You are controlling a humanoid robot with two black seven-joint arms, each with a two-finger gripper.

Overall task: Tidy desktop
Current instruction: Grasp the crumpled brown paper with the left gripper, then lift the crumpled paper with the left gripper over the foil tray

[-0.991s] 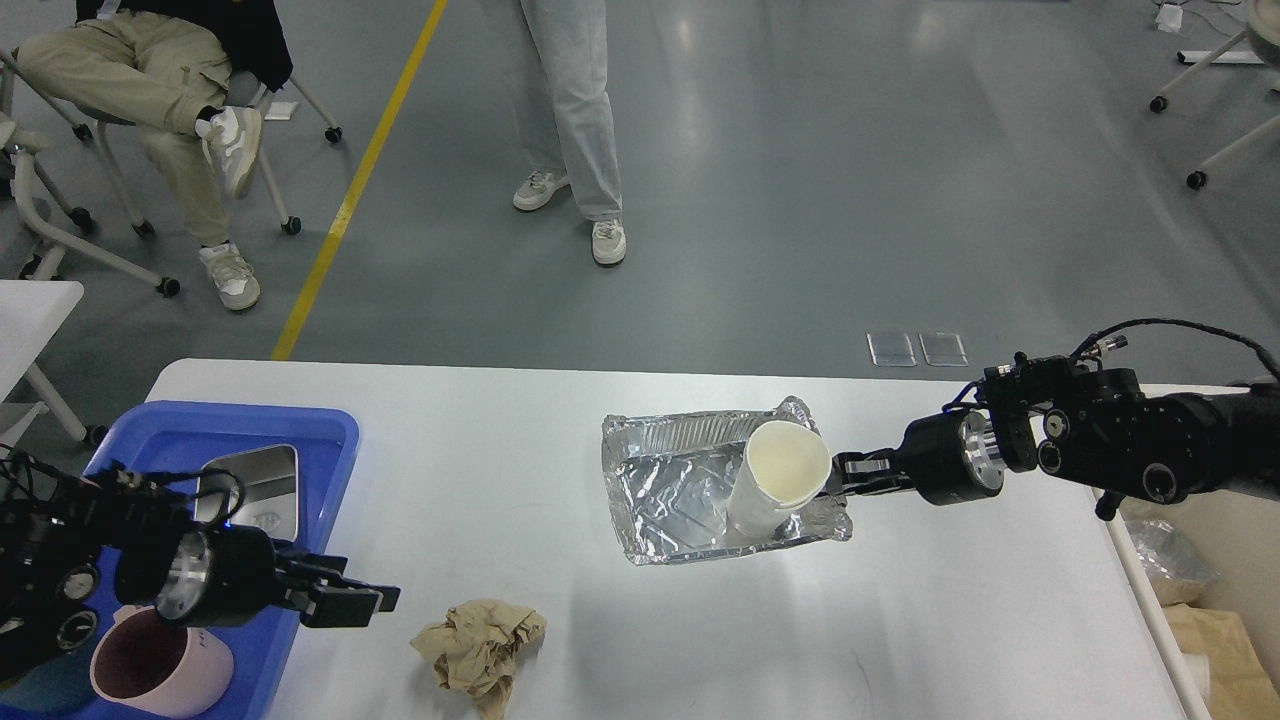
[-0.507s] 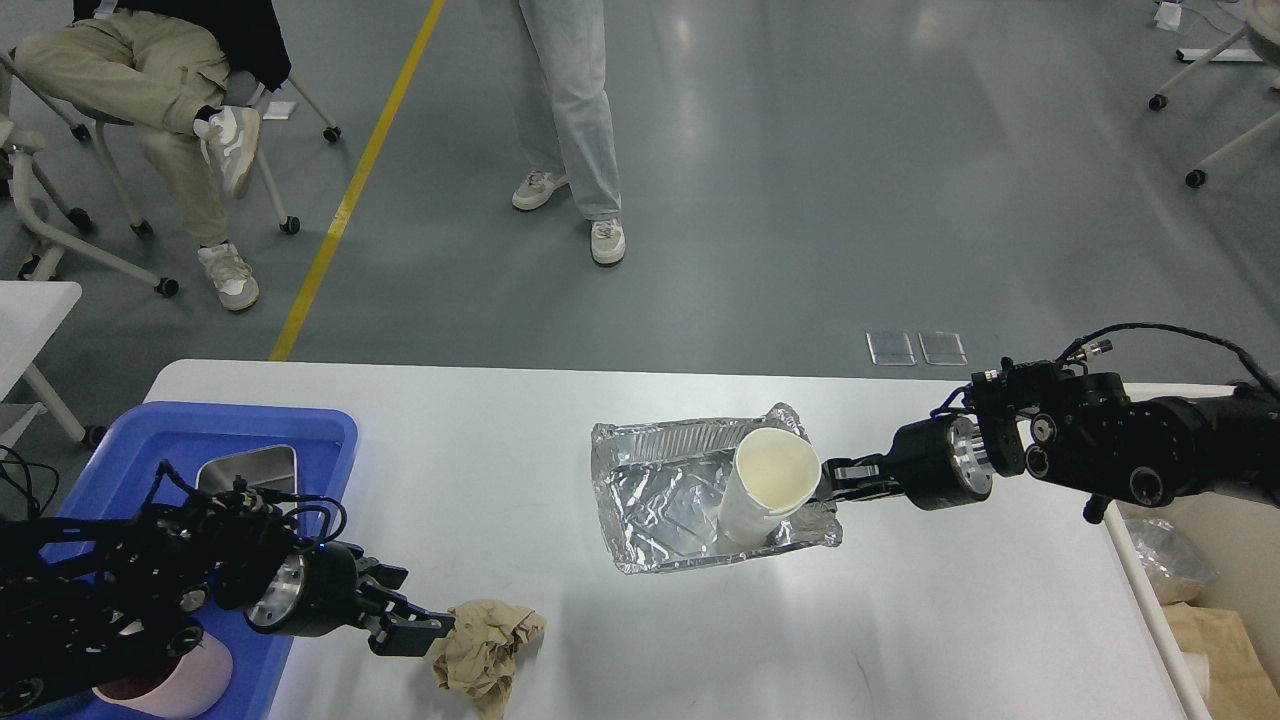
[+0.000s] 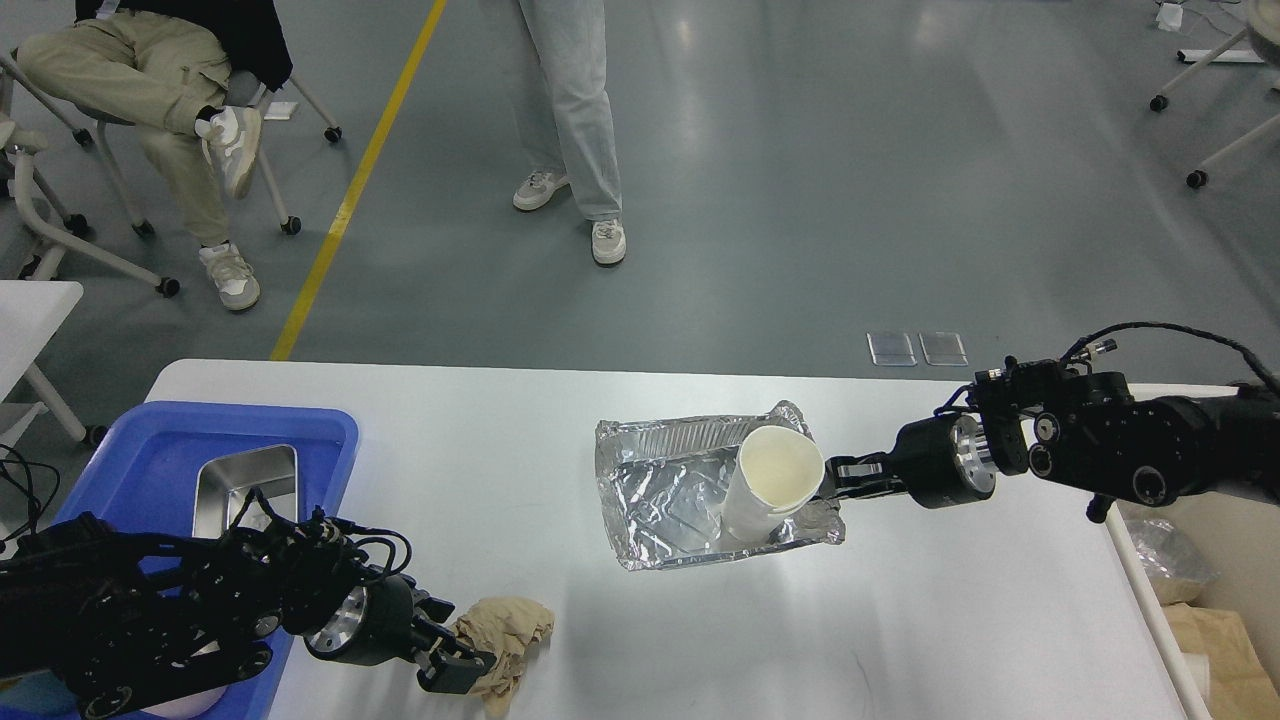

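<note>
The white-grey desktop [image 3: 950,620] fills the lower view. A crumpled brown paper ball [image 3: 510,635] lies near its front left. My left gripper [image 3: 462,645] is open, its fingers astride the ball's left side and touching it. A crumpled foil tray [image 3: 670,490] is held up above mid-table with a white paper cup [image 3: 770,480] leaning inside at its right end. My right gripper [image 3: 838,478] comes in from the right and is shut on the foil tray's right rim, just beside the cup.
A blue plastic tray [image 3: 150,440] at the left edge holds a steel container [image 3: 245,480]; my left arm covers its front. A smaller white table [image 3: 30,310] is at far left. Bags [image 3: 1200,640] sit beyond the right edge. People stand and sit on the floor behind.
My left gripper has moved right and down from above the blue tray to the paper ball, nudging it slightly right. My right gripper shifted the foil tray and cup a little left, then slightly back.
</note>
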